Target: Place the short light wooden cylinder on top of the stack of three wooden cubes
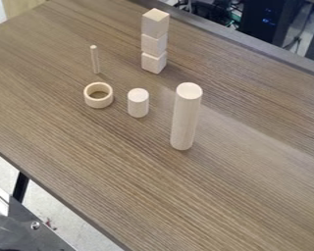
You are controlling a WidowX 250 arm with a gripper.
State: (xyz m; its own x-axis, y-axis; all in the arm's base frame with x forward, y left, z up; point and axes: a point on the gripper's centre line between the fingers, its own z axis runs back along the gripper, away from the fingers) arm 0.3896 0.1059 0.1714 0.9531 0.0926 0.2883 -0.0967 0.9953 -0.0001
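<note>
- Lower left corner of the frame: I have a dark metal plate (45, 230) with a bolt (35, 225) in it, and a black table leg (20, 186) just above.
- Left of upper centre: a thin wooden peg (95, 61) stands on end on the brown table (74, 162), its long axis upright and one end pointing up.
- Just below the peg, apart from it: a wooden ring (98, 103) lies flat, its round opening facing up, so the axis through its hole is vertical.
- Right of the ring, near but not touching: a short wooden cylinder (138, 105) stands on end, long axis upright, flat round face up.
- Top centre, farther back on my table: a tower of three wooden cubes, the top cube (153, 24) on the middle cube (153, 45), and that on the bottom cube (152, 62). The tower's long axis runs upright.
- Right of centre: the tall wooden cylinder (185, 120) stands on end, long axis upright, flat face up, apart from the other pieces.
- Upper right, behind the table's far edge: dark equipment (268, 22) and cables (295, 41).
- As for my gripper, I cannot tell whether it is open or closed.
</note>
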